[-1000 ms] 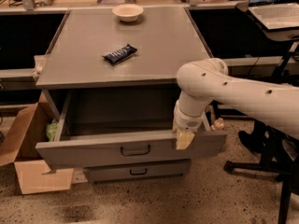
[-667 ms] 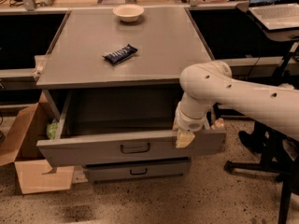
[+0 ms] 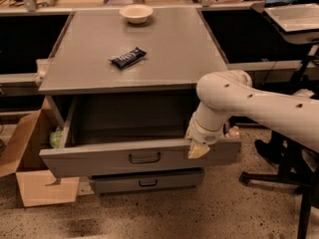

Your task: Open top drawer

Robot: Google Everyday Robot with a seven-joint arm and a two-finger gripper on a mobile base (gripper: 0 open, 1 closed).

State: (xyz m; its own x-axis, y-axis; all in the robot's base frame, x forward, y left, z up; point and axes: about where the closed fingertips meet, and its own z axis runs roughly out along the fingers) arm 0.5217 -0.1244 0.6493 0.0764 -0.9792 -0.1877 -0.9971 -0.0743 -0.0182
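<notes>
The top drawer (image 3: pixel 99 159) of a grey metal cabinet stands pulled far out, its grey box interior open to view. A small dark loop handle (image 3: pixel 144 158) sits at the centre of its front. My gripper (image 3: pixel 198 148) hangs from the white arm (image 3: pixel 259 106) at the right part of the drawer's front edge, to the right of the handle, its pale tip over the front face. A narrower grey drawer front (image 3: pixel 147 181) below is shut.
A dark snack bar (image 3: pixel 128 57) and a white bowl (image 3: pixel 136 13) lie on the cabinet top (image 3: pixel 174 54). A cardboard box (image 3: pixel 30 158) stands on the floor at left. A chair base (image 3: pixel 294 178) is at right. Desks run along the back.
My gripper has come a little further right; the drawer stands no more open than one second ago.
</notes>
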